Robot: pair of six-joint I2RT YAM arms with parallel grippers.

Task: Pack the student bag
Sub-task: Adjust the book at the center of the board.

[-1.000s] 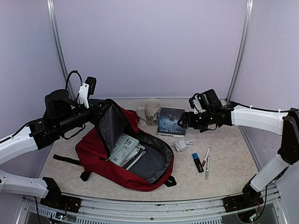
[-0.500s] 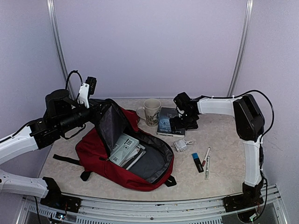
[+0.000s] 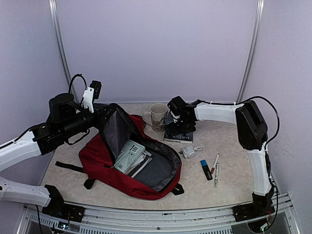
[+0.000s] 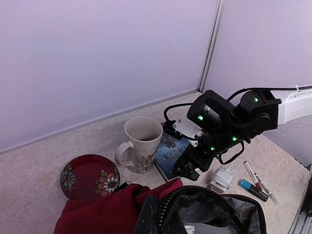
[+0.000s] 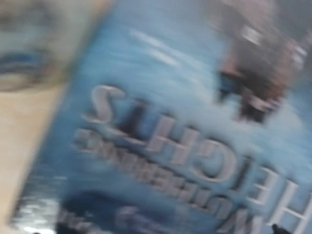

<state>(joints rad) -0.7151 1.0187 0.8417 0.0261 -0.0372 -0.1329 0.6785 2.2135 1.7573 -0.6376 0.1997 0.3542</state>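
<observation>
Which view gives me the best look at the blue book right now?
The right wrist view: the blue book fills the frame, its title partly readable though blurred. In the top view the right end effector covers most of it; the left wrist view shows a strip beside the mug.

We see pale lavender back wall (image 3: 156, 48) at 12 o'clock, matching left wall (image 3: 24, 58) at 9, right wall (image 3: 287, 58) at 3. Slim metal post (image 3: 58, 44) at 11, second post (image 3: 251, 48) at 1. We note beige speckled tabletop (image 3: 229, 170), aluminium rail (image 3: 161, 217) along edge at 6. Light soft, even.
</observation>
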